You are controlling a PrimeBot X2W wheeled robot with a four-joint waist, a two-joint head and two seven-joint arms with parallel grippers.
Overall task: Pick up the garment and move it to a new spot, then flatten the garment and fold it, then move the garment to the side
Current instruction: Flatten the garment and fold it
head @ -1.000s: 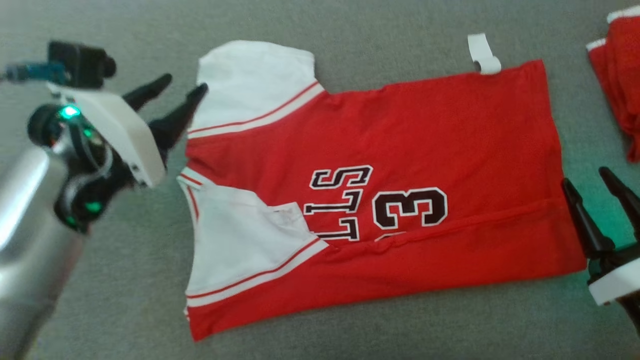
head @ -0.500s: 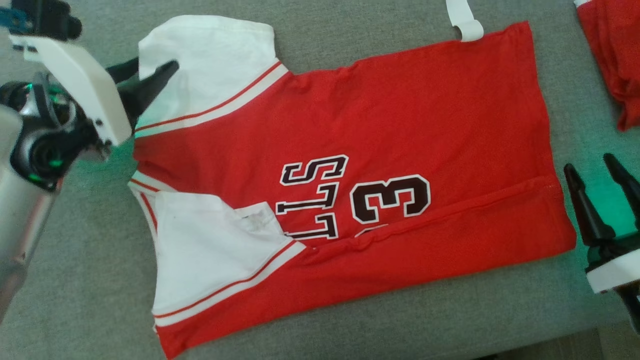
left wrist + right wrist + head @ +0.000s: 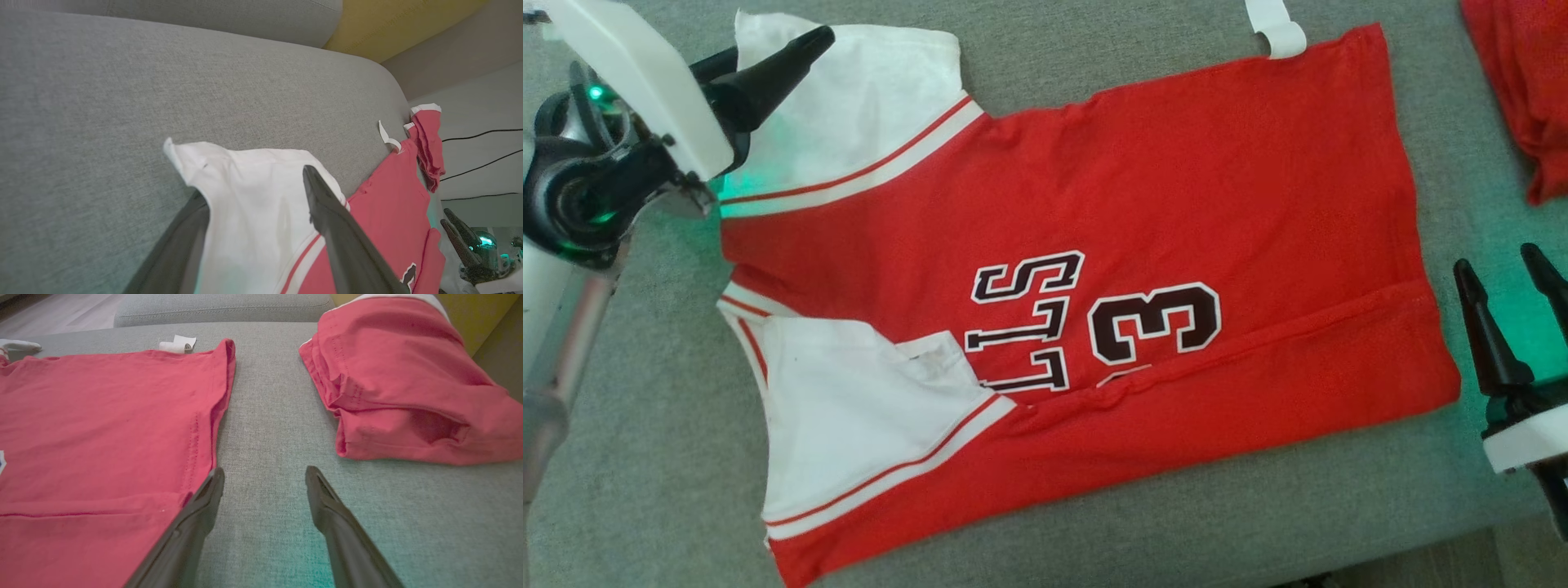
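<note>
Red jersey [image 3: 1094, 204] lies spread flat on the grey sofa [image 3: 1094, 523], sideways to the robot, with its white sleeves toward the robot's left and its hem toward the right. Black letters and a number 3 [image 3: 1156, 322] with white outlines sit on the front, and a long crease runs toward the hem.

The head view gives the whole outline. The left gripper [image 3: 780, 45] is at the far sleeve [image 3: 874, 98], and the right gripper [image 3: 1496, 261] is just beside the hem.

The left wrist view shows the left gripper [image 3: 253, 188] more closely. Its jaws are spread wide, one finger [image 3: 184, 245] under the sleeve's edge and the other [image 3: 335, 220] above it, with the thin cloth lifted to a small peak. That view also takes in a yellow cushion [image 3: 408, 24] behind the sofa and dark cables [image 3: 482, 134] against a pale wall.

In the right wrist view the right gripper [image 3: 264, 473] also has its jaws spread, holding nothing. It is low over the bare woven fabric, with one finger at the stitched hem. Ahead of it sits a second red garment [image 3: 408, 388], folded into a soft thick bundle and apart from the jersey. A small white tag [image 3: 177, 344] curls out at the far hem corner.
</note>
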